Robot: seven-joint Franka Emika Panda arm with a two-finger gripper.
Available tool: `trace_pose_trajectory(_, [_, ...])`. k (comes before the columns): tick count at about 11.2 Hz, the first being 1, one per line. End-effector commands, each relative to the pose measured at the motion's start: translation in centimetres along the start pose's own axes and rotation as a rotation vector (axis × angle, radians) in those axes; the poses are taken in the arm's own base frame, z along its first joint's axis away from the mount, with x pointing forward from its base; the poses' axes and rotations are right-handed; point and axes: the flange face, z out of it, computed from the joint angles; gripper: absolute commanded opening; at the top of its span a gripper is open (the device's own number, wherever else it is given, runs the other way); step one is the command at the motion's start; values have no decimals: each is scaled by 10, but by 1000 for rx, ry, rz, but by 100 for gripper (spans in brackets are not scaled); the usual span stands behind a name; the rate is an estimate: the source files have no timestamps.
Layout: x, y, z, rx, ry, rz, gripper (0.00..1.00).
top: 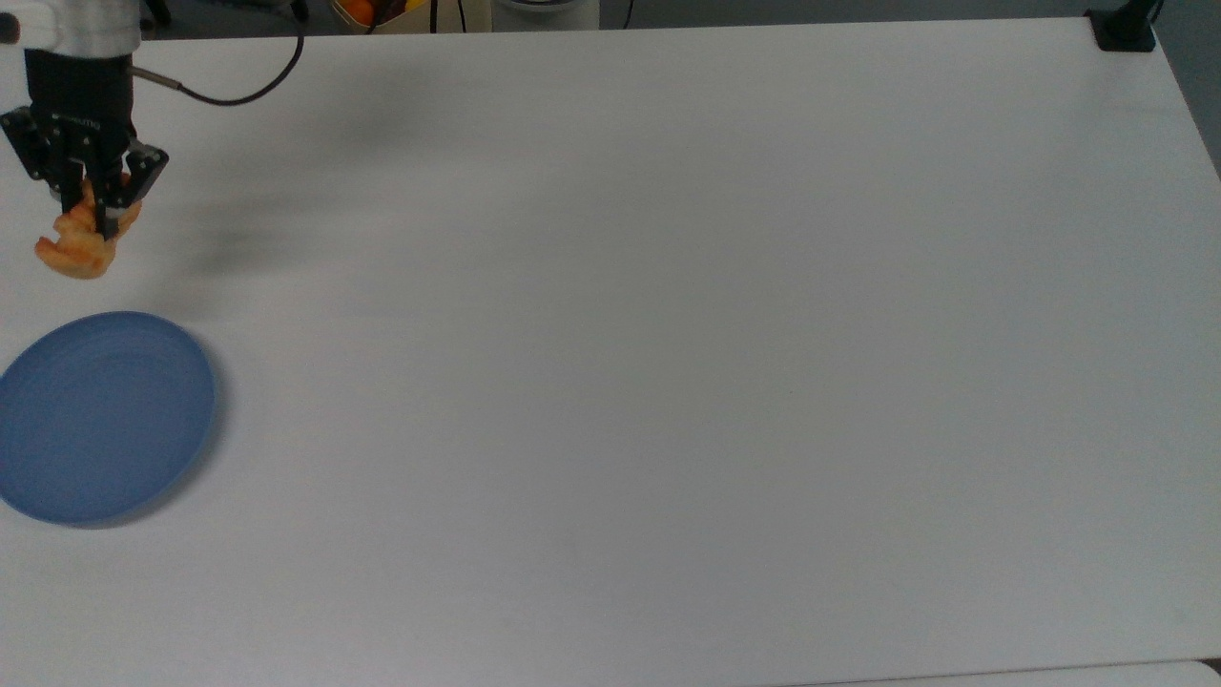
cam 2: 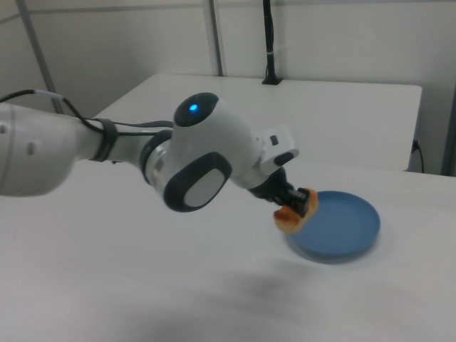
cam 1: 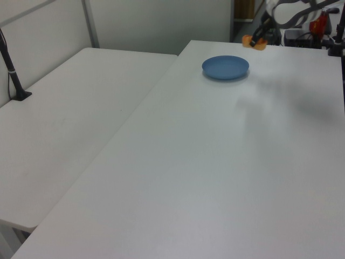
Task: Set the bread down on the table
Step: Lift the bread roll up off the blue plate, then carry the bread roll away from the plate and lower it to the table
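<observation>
The golden-orange bread hangs in the air, pinched by my gripper, which is shut on its upper end. In the top view it sits above the blue plate, near the upper left corner of the white table. The left view shows the bread lifted well clear of the plate, to the plate's right. In the right view the bread hangs from my gripper beside the plate's left rim. The plate holds nothing.
A second white table adjoins on the left view's left, with a black clamp post on it. Another black clamp sits at the top view's upper right corner. Orange items lie beyond the table's far edge.
</observation>
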Motion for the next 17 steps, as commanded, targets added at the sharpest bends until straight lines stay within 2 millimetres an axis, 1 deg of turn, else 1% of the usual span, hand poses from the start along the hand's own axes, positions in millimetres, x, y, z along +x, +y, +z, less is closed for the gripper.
trace_pose_trajectory(1, [-44, -41, -59, 135, -85, -64, 30])
trace_pose_trajectory(2, [-50, -67, -70, 188, -131, -87, 30])
trace_pose_trajectory(4, [-60, -127, -93, 273, -189, -114, 30])
trace_pose_trajectory(5, [-66, -158, -98, 301, -211, -121, 30])
trace_pose_trajectory(7, [-79, -214, -100, 333, -257, -111, 30])
trace_pose_trajectory(8, [-89, -247, -100, 341, -288, -116, 30])
trace_pose_trajectory(9, [-104, -285, -100, 352, -321, -136, 30])
trace_pose_trajectory(11, [-133, -342, -100, 356, -379, -174, 30])
trace_pose_trajectory(12, [-142, -361, -97, 346, -399, -174, 30])
trace_pose_trajectory(13, [-151, -378, -84, 332, -419, -166, 30])
trace_pose_trajectory(15, [-159, -393, -58, 293, -397, -129, 30])
trace_pose_trajectory(16, [-166, -400, -45, 274, -405, -146, 30])
trace_pose_trajectory(17, [-170, -403, -34, 257, -403, -152, 31])
